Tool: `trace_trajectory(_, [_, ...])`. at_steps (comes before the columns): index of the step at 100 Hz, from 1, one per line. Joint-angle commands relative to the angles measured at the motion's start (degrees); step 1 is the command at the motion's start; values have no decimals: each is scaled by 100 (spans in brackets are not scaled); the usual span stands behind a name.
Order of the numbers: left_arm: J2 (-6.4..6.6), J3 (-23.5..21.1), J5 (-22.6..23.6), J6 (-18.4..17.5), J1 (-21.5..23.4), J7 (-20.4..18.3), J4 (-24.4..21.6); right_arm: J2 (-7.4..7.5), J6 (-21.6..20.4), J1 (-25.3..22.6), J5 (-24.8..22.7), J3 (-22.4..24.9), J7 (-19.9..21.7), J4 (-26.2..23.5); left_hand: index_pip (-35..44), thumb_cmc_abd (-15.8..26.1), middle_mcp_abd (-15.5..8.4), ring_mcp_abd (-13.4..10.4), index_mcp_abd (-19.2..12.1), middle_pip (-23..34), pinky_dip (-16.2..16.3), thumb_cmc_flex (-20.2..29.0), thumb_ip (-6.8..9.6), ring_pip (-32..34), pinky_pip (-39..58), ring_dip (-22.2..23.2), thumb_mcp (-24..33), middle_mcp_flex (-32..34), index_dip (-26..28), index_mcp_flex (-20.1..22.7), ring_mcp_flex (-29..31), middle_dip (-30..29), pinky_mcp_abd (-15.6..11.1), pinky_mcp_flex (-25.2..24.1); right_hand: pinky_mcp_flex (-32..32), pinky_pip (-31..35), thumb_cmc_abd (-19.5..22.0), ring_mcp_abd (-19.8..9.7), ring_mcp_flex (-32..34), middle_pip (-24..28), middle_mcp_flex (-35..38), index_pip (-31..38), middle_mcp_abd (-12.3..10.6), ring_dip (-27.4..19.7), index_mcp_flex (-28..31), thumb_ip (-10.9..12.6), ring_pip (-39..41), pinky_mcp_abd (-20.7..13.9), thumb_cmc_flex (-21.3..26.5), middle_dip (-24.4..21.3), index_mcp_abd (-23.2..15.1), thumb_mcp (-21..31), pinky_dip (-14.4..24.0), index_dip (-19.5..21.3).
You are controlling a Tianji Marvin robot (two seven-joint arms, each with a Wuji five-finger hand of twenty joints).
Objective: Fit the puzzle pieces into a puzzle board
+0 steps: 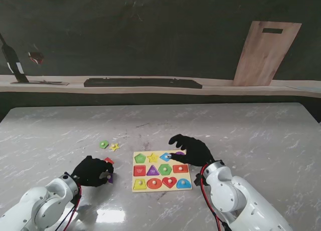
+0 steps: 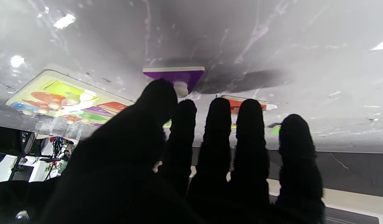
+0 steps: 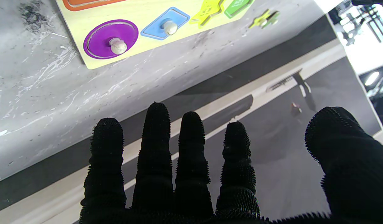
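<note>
Left robot hand [image 1: 93, 170]: black-gloved, low over the counter to the left of the board, thumb and forefinger closing around the pale knob of the purple piece [image 2: 174, 76]; whether it truly grips, I cannot tell.
Right robot hand [image 1: 191, 149]: black-gloved, fingers spread and holding nothing, hovering over the board's far right corner.
Puzzle board [image 1: 161, 170]: flat yellow wooden rectangle between the two hands, most of its slots filled with coloured knobbed shapes.
Purple piece: flat, straight-edged, lying on the counter under the left fingertips, beside a red piece [image 2: 247, 104].
Loose pieces: a green piece [image 1: 104, 144] and a yellow star [image 1: 115, 147] lie farther from me, left of the board.
Purple circle [image 3: 110, 39]: seated in the board next to a blue diamond [image 3: 165, 27].
Counter [image 1: 251, 135]: glossy grey-white marble with pale veins.
Room: dark back wall, a long ledge, a wooden cutting board [image 1: 266, 52] leaning on it.
</note>
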Motion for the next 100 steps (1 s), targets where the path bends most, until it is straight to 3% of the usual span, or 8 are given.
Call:
trace_trajectory(1, [4,55,-39,24,-34,15,44,-2,18,-18,-12,-26,10,-10,180,-221,-77,-186,-128,42,121,186,-195,163,176,-4,127,98,73,103,128,104,-447,3,-2,110,115,-152,97,71,102,5,-186,64,37,238,93,42,-192,53,-170,-44,76,45])
trace_trajectory(18, [-1,113,-59,60,-78,60,87,-3,31,-14,-7,-30,11,-8,676,-347,-104,-199,-192,-116,156,407,-299,275,245,-17,72,314,65,76,212,379,-446,70,-4,109,115,-153,99,72,103,9,-182,65,44,237,94,40,-193,53,-174,-46,76,46])
trace_trajectory(86, [-13,259,-62,307,-116,124,155,-1,63,-5,-8,-39,27,-3,1311,-476,-119,-235,-321,-358,242,648,-348,499,486,-85,79,891,26,199,545,640,-471,363,-7,106,114,-152,98,74,111,12,-181,65,47,237,94,40,-193,54,-167,-42,76,45])
trace_trajectory(100, [-10,282,-49,348,-121,96,158,0,64,-12,-18,-31,26,-8,1629,-421,-155,-217,-381,-795,272,757,-322,605,616,62,134,1346,-115,309,790,1013,-488,546,-7,107,112,-157,94,74,109,8,-187,64,42,237,91,40,-192,54,-172,-41,77,44])
